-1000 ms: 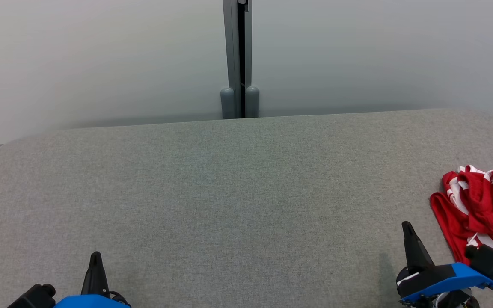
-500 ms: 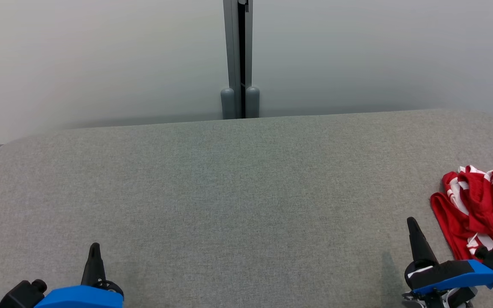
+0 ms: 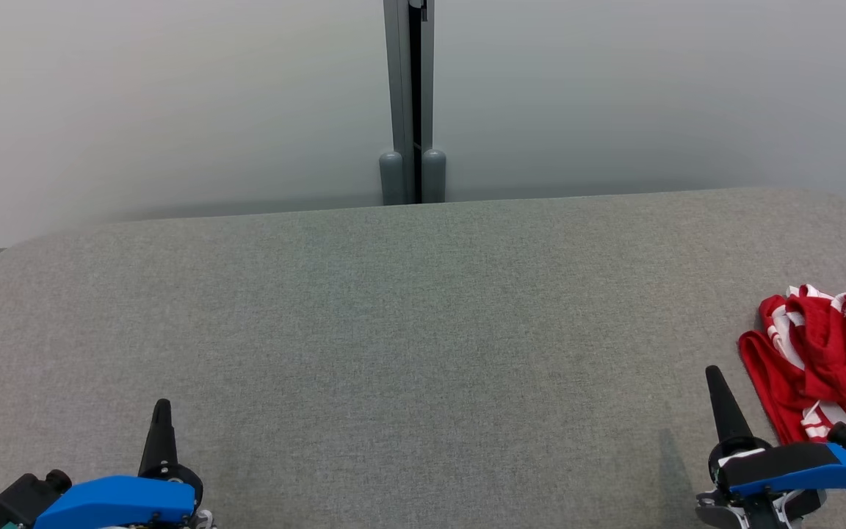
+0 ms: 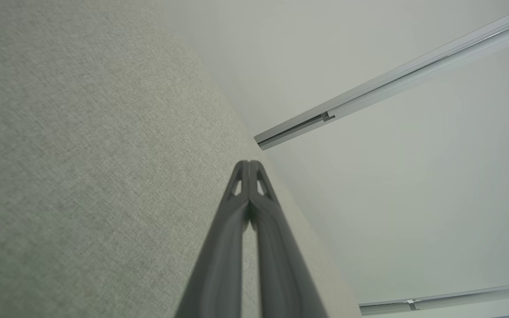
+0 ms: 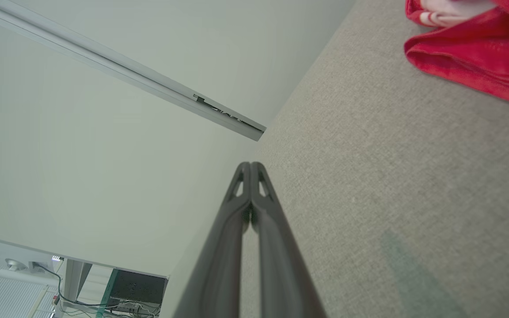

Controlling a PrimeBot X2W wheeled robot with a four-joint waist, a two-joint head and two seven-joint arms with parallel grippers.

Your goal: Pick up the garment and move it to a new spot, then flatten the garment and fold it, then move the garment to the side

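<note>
A wide table (image 3: 423,330), covered in grey-green cloth and rounded at its far corners, is seen across the head view. Behind it, pale wall panels (image 3: 173,95) are joined at the middle by a grey vertical post (image 3: 409,103). The garment (image 3: 827,353), red with white stripes, is laid crumpled at the right edge of the table and is partly cut off by the border of the view. In the right wrist view its red folds (image 5: 471,57) are found in the upper right corner, resting on the cloth.

The right gripper (image 3: 712,373) is held above the near right part of the table. Its tip is just beside the garment but apart from it. Its two dark fingers are pressed together tip to tip (image 5: 251,165), and nothing is held between them. The left gripper (image 3: 162,404) is placed over the near left part, well apart from the garment. Its fingers are likewise brought fully together and are empty (image 4: 249,164).
</note>
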